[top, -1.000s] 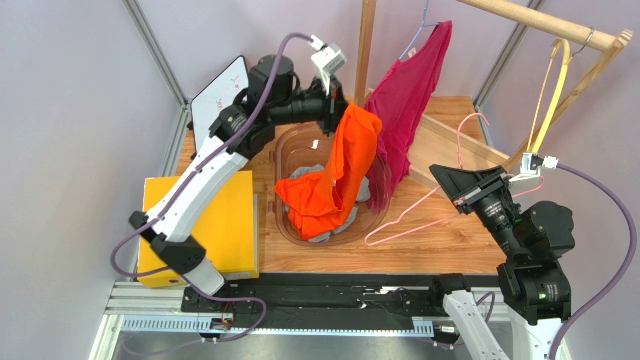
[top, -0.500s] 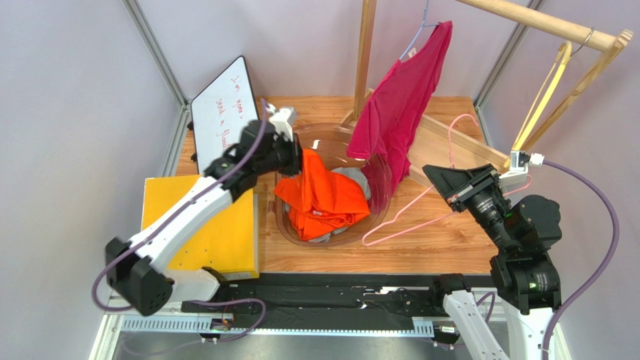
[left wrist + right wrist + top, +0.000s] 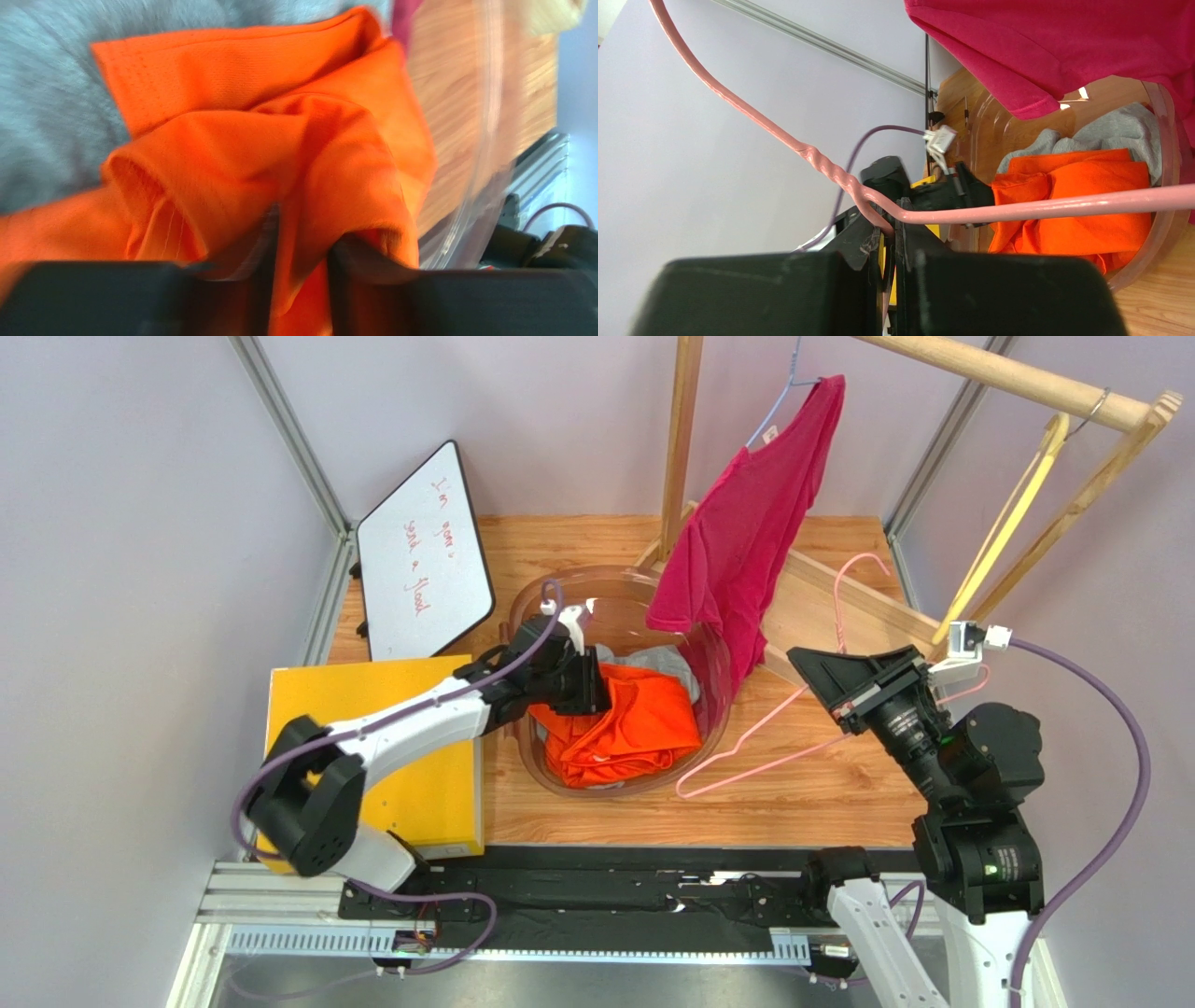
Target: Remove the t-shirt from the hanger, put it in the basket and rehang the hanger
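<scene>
The orange t-shirt (image 3: pixel 627 732) lies crumpled in the clear plastic bin (image 3: pixel 714 703), on top of grey cloth (image 3: pixel 648 664). My left gripper (image 3: pixel 585 686) is down in the bin at the shirt's left edge. In the left wrist view its jaws (image 3: pixel 302 238) stand a little apart, with a loose fold of the orange t-shirt (image 3: pixel 281 140) running through the gap. The pink hanger (image 3: pixel 765 739) is bare. My right gripper (image 3: pixel 892 234) is shut on the pink hanger (image 3: pixel 1018 210) at its twisted neck and holds it beside the bin's right side.
A red t-shirt (image 3: pixel 744 532) hangs from a blue hanger on the wooden rack (image 3: pixel 842 602), dipping over the bin's back rim. A yellow hanger (image 3: pixel 1013 518) hangs at the right. A whiteboard (image 3: pixel 421 546) and a yellow box (image 3: pixel 407 756) sit to the left.
My left arm has come down from high above the bin, bringing the orange t-shirt into it. Its jaws have parted from shut. The right arm has barely moved.
</scene>
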